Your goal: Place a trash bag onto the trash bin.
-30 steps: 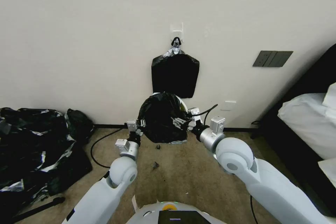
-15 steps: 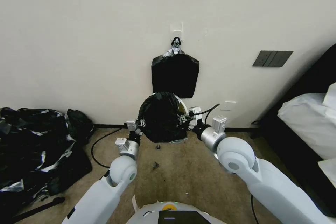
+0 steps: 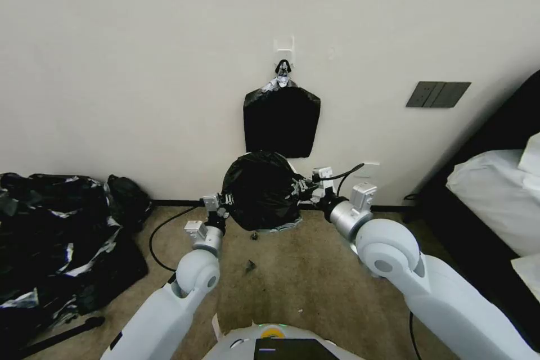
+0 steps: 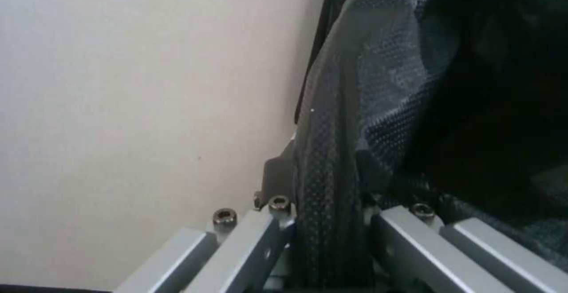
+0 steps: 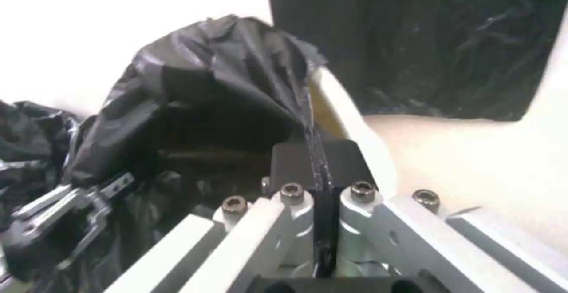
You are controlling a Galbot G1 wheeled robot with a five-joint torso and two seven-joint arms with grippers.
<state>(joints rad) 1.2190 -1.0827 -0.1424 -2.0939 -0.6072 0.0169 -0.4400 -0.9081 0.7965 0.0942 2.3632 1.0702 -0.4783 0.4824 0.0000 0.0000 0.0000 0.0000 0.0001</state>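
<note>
2 grippers pinch opposite edges of the trash bag (image 3: 260,190) and hold it stretched over the trash bin (image 3: 294,169) against the wall. Over the last second the right gripper (image 3: 302,185) has swung outward and slightly up, away from the left gripper (image 3: 226,201), and the film now bulges wider and rounder across the bin's mouth; judged from this, the bag is being opened to seat over the rim, though it is not yet tucked down all round. The right wrist view shows the right gripper's pads pressed together on a thin pleat of plastic beside the bin's smooth white rim (image 5: 355,124). The left wrist view shows the left gripper clamped on a thicker, embossed fold. The plastic is thin, glossy and wrinkled with grey sheen; the bin is hard, round plastic.
</note>
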